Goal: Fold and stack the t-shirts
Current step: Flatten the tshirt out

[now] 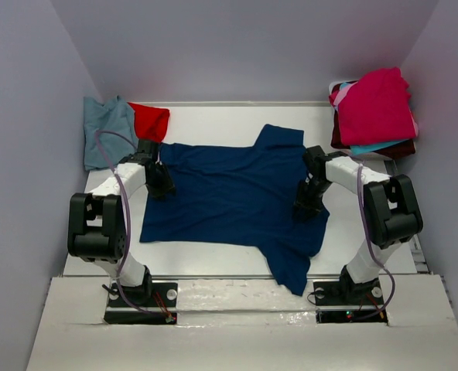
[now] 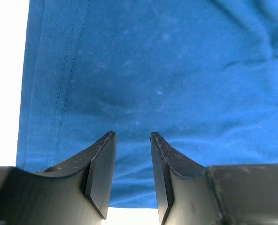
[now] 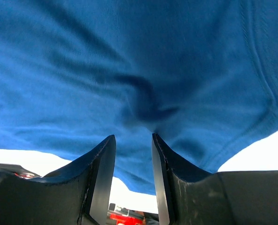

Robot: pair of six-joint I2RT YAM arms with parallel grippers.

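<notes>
A navy t-shirt lies spread flat in the middle of the white table, one sleeve toward the back and one hanging toward the near edge. My left gripper stands over its left part, near the hem; in the left wrist view the left gripper is open, and only flat blue cloth shows under the gap. My right gripper is down on the shirt's right side. In the right wrist view the right gripper is open, its tips at a dimple in the cloth.
A stack of folded t-shirts, magenta on top with turquoise and maroon below, sits at the back right corner. A blue-grey t-shirt and a red one lie crumpled at the back left. Walls close in on both sides.
</notes>
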